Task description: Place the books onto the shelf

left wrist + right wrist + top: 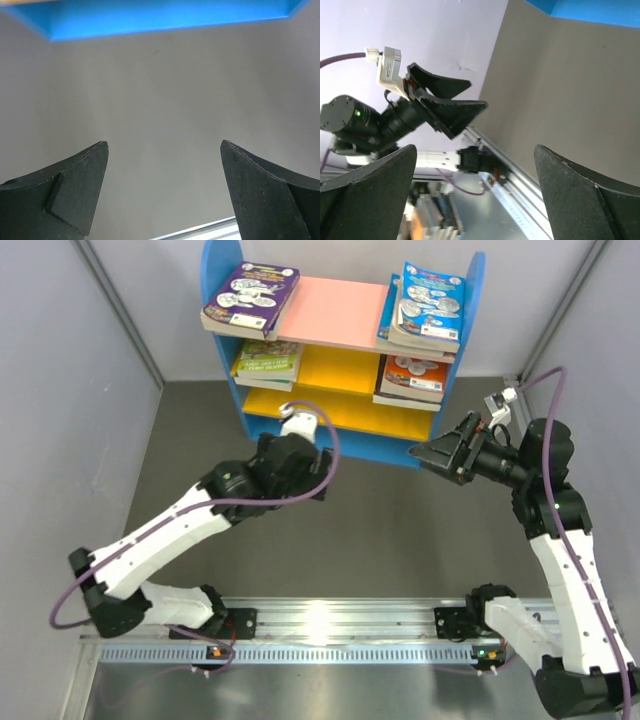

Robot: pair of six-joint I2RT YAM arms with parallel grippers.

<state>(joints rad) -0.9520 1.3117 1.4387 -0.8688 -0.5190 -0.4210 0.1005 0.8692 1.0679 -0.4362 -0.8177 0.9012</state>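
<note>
The shelf point(345, 325) stands at the back of the table, with blue sides, a pink top board and yellow lower boards. On its top board lie a purple book point(250, 298) at the left and a light blue stack of books point(428, 305) at the right. The middle board holds a green-yellow book point(265, 362) and an orange one point(412, 378). My left gripper point(300, 445) hangs open and empty just before the shelf's foot point(165, 20); its fingertips point(164, 145) frame bare table. My right gripper point(425, 455) is open and empty by the shelf's right corner point(590, 10).
Grey walls close in the table on the left, right and back. An aluminium rail point(330, 620) with both arm bases runs along the near edge. In the right wrist view the left arm's open gripper point(445, 97) shows across the grey table point(570, 90).
</note>
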